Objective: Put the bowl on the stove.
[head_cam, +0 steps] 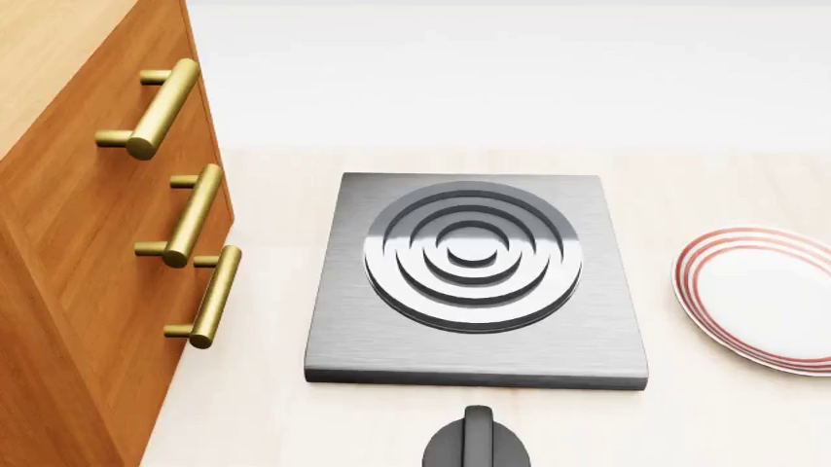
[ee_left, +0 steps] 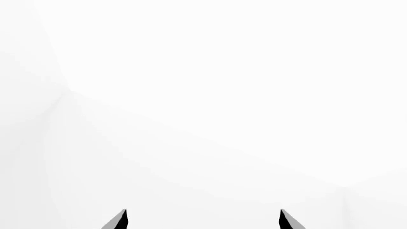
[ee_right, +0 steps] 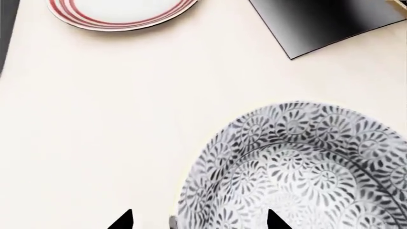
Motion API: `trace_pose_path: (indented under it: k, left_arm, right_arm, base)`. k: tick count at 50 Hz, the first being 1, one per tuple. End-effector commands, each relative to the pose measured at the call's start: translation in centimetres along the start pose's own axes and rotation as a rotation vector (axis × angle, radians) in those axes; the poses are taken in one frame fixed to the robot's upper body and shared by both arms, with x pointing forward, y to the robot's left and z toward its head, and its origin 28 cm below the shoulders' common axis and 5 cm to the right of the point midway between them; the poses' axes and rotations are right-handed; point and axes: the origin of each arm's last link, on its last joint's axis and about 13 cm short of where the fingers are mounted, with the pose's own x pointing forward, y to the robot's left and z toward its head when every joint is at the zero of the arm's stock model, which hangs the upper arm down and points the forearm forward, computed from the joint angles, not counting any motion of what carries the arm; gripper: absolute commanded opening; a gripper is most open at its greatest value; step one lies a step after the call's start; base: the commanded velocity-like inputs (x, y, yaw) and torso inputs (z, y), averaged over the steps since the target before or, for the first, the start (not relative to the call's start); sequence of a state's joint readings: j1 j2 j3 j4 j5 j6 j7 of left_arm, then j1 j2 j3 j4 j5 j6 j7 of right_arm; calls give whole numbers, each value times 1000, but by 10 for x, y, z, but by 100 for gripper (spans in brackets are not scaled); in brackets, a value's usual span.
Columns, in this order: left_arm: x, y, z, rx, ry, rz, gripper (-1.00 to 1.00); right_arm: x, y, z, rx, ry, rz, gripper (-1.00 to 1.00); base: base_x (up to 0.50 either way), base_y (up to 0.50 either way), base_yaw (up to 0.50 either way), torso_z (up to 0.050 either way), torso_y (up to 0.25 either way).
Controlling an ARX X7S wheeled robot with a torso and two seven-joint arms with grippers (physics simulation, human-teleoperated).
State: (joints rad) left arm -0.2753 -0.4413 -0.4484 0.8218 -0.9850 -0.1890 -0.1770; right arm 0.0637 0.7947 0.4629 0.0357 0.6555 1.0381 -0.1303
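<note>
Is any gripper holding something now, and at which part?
Nothing is held. The right gripper is open around the bowl rim; the left gripper is open and empty.

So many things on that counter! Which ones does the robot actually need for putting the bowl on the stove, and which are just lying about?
Needed for the job:
- the bowl, patterned, close under the right gripper
- the stove, nothing on its burner yet

Just lying about:
- the red-ringed plate, beside the stove
- the black knob in front of the stove
- the wooden drawers with brass handles
</note>
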Motion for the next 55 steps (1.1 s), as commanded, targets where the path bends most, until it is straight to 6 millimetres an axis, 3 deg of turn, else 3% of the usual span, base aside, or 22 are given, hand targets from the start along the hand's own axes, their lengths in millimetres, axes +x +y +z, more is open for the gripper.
trace_pose_path:
  k: [1, 14, 15, 31, 47, 55]
  left_arm:
    - [0, 0, 0, 0, 0, 0, 100]
    - [0, 0, 0, 1, -1, 1, 100]
    - [0, 0, 0, 1, -1, 1, 100]
    - [0, 0, 0, 2, -1, 1, 100]
    - [-1, 0, 1, 1, -2, 1, 100]
    - [-1, 0, 1, 1, 0, -1, 100]
  right_arm:
    - [3, 0, -10, 2, 29, -3, 100]
    - [3, 2, -10, -8, 14, -9, 100]
    - [3, 1, -8, -14, 4, -24, -100]
    - [-2, 3, 11, -54, -94, -30, -100]
    - [-26, 17, 64, -189, -258, 32, -100]
    - [-32, 41, 95, -297, -336, 171, -100]
  base:
    - [0, 0, 0, 0, 0]
    - [0, 0, 0, 0, 0]
    - [0, 0, 0, 0, 0]
    - [0, 0, 0, 0, 0]
    - [0, 0, 0, 0, 0]
    - [0, 0, 0, 0, 0]
